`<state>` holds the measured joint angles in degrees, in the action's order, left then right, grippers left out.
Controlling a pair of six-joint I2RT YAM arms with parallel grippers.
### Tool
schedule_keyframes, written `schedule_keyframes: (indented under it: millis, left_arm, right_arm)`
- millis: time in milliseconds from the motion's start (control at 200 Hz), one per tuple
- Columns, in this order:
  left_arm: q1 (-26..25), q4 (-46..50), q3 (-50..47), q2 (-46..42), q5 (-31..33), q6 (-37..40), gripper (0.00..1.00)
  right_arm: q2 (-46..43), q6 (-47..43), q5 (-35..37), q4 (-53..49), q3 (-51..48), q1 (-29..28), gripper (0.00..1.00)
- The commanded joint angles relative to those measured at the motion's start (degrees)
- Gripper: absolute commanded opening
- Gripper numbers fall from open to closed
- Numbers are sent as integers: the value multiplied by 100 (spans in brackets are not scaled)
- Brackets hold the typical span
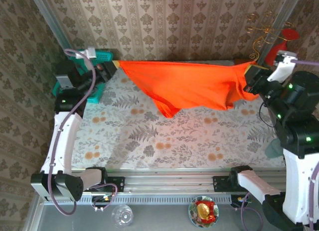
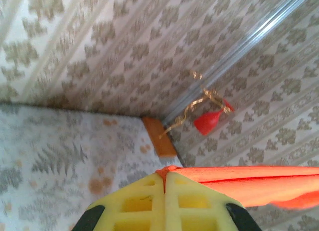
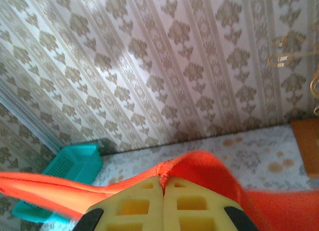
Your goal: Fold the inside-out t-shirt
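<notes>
T-shirt [image 1: 189,86] edge taut along table's [image 1: 149,136] far side, left gripper [image 1: 115,65], right gripper [image 1: 247,69] pinching corners

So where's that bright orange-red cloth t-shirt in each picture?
Top external: the bright orange-red cloth t-shirt stretches across the table's far side.
Left wrist: lower right, pinched by the shut left gripper.
Right wrist: along the bottom, pinched by the shut right gripper.
Shared landmark: the floral-patterned table cover.

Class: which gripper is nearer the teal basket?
Left. The left gripper pinches the shirt beside the basket; the right gripper holds the shirt's other end, across the table from it.
</notes>
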<state>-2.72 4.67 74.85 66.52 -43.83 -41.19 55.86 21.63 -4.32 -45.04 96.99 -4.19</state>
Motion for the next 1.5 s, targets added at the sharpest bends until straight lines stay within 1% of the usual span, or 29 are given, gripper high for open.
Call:
schedule_keyframes:
  millis: [0, 55, 125, 270, 470, 545, 605, 705, 795, 880, 990, 1060, 1090, 1170, 1270, 1330, 1425, 1495]
  left_arm:
    - [325, -274, 408, -371, 287, 41, 0]
    - [334, -441, 236, -394, 165, -39, 0]
    - [358, -417, 172, -390, 75, -17, 0]
    - [445, -294, 358, -232, 94, 130, 0]
    - [713, -339, 972, 590, 94, 366, 0]
    - [830, -617, 1287, 1026, 77, 237, 0]
    - [893, -971, 1601, 1418, 10, -12, 0]
    - [971, -1516, 2346, 2128, -166, -565, 0]
    - [1002, -1453, 3234, 2688, -381, -925, 0]
    - [1008, -1042, 3858, 2896, -445, -878, 0]
    - [1067, -689, 4005, 2759, -446, -696, 0]
    - [1113, -527, 3783, 2529, -560, -601, 0]
    - [1137, -447, 3625, 2385, -620, -557, 0]
    - [1197, -307, 2878, 1845, -802, -421, 0]
    - [1208, 191, 1511, 904, -838, 94, 0]
    - [1199, 641, 479, 307, -785, 495, 0]
    - [1165, 1475, -1144, -600, -407, 1086, 0]
    - [1127, 1833, -2368, -1167, -58, 1238, 0]
  right_arm:
    - [103, 106, 272, 173, -143, 111, 0]
    - [54, 103, 334, 238, -217, 111, 0]
    - [39, 98, 383, 323, -259, 111, 0]
    - [220, 131, 309, 478, -279, 111, 0]
    - [708, 131, 393, 1134, -514, 111, 0]
    - [999, 168, 427, 1571, -515, 111, 0]
    - [1277, 240, 432, 1922, -439, 111, 0]
    - [1820, 352, 346, 2325, 27, 111, 0]
    - [2308, 453, 259, 2281, 845, 111, 0]
    - [2645, 465, 178, 2052, 1542, 102, 0]
    - [2573, 399, 194, 1911, 1830, 102, 0]
    - [2431, 330, 144, 1713, 1739, 102, 0]
    - [2175, 309, 107, 1604, 1631, 102, 0]
    - [1747, 276, -36, 1192, 1154, 102, 0]
    - [1042, 301, -302, 786, 119, 93, 0]
    - [537, 374, -484, 586, -677, 78, 0]
    - [-163, 546, -671, 237, -2038, -23, 0]
    - [-560, 796, -801, 136, -3147, -153, 0]
